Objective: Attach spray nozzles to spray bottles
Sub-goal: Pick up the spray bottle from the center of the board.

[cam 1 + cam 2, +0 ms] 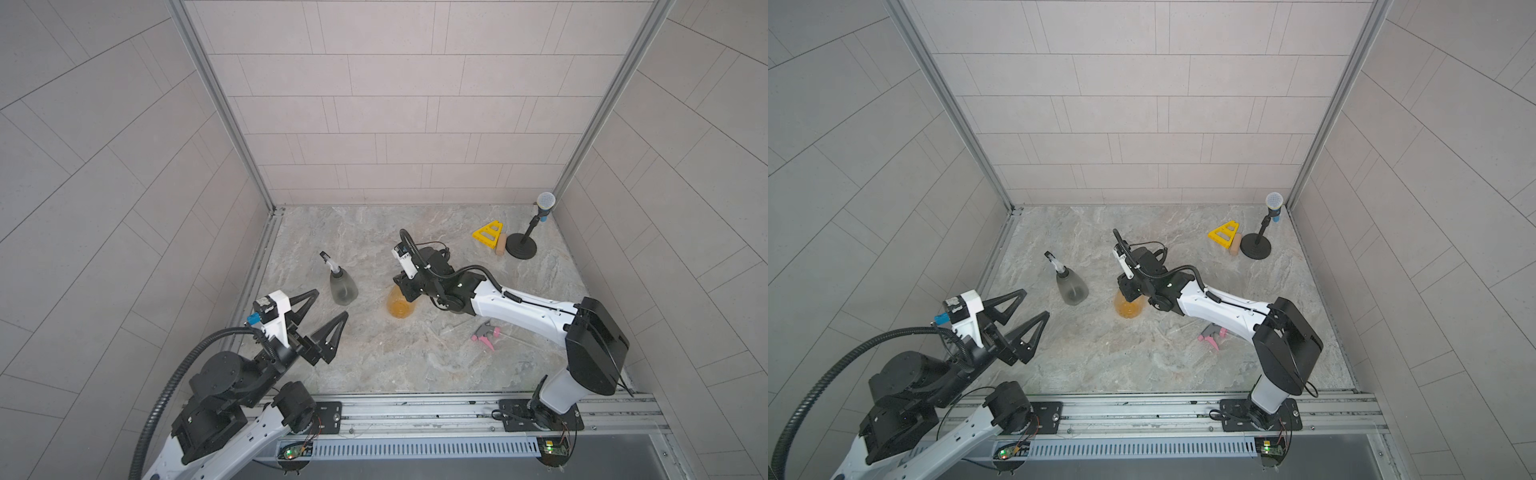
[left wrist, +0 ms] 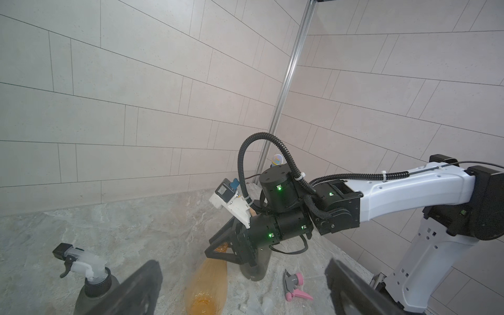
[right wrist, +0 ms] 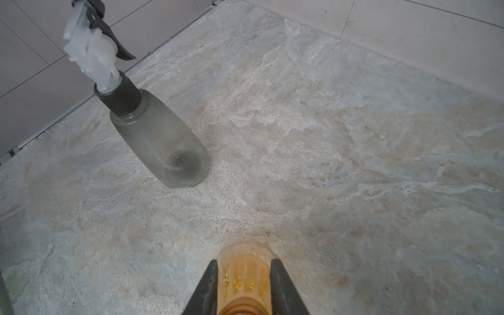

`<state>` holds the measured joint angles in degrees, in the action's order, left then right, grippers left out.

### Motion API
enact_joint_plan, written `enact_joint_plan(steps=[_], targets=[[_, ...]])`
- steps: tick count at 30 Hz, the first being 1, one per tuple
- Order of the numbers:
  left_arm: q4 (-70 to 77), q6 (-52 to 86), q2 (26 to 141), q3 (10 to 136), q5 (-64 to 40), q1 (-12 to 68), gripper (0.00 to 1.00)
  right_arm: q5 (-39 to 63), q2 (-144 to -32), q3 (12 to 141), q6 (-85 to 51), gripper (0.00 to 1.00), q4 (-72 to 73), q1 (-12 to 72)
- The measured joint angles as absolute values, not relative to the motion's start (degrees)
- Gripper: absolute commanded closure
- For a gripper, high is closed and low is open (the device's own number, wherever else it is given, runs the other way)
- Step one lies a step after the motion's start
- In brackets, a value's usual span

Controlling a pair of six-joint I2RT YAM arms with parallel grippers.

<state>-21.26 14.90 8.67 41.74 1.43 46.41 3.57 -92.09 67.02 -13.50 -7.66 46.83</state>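
Observation:
My right gripper [image 3: 244, 261] is shut on the amber spray bottle [image 3: 245, 275], one black finger pressed against each side. The bottle [image 1: 399, 307] points away from the fingers, its base toward the front left; it also shows in the left wrist view [image 2: 207, 286]. A smoky grey spray bottle [image 1: 343, 286] stands left of it, wearing a white-and-black spray nozzle [image 1: 328, 261]. A grey-and-pink nozzle [image 1: 486, 332] lies loose by the right arm, and a translucent nozzle [image 2: 256, 304] lies near it. Another grey bottle [image 2: 255, 270] partly shows behind the right gripper. My left gripper [image 1: 330, 303] hangs open and empty at front left.
A microphone stand [image 1: 521, 249] occupies the back right corner, next to a yellow triangle [image 1: 488, 235] and a small wooden cylinder [image 1: 501, 245]. Tiled walls close the left, back and right. A metal rail [image 1: 415, 409] runs along the front edge.

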Motion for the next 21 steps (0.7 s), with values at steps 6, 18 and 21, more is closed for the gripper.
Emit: enact_joint_plan(steps=[6, 18, 21], targets=[[-21.17, 15.07, 10.66, 41.71, -2.28, 46.41, 0.00, 5.23, -86.78, 67.09, -12.84, 1.00, -17.87, 46.81], [-16.34, 17.89, 18.17, 41.19, -24.91, 46.41, 0.00, 22.02, -63.11, 74.15, -12.01, 1.00, -33.74, 46.83], [-14.00, 19.33, 20.14, 40.58, -29.87, 46.41, 0.00, 29.61, -60.95, 75.55, -13.56, 1.00, -33.65, 47.09]])
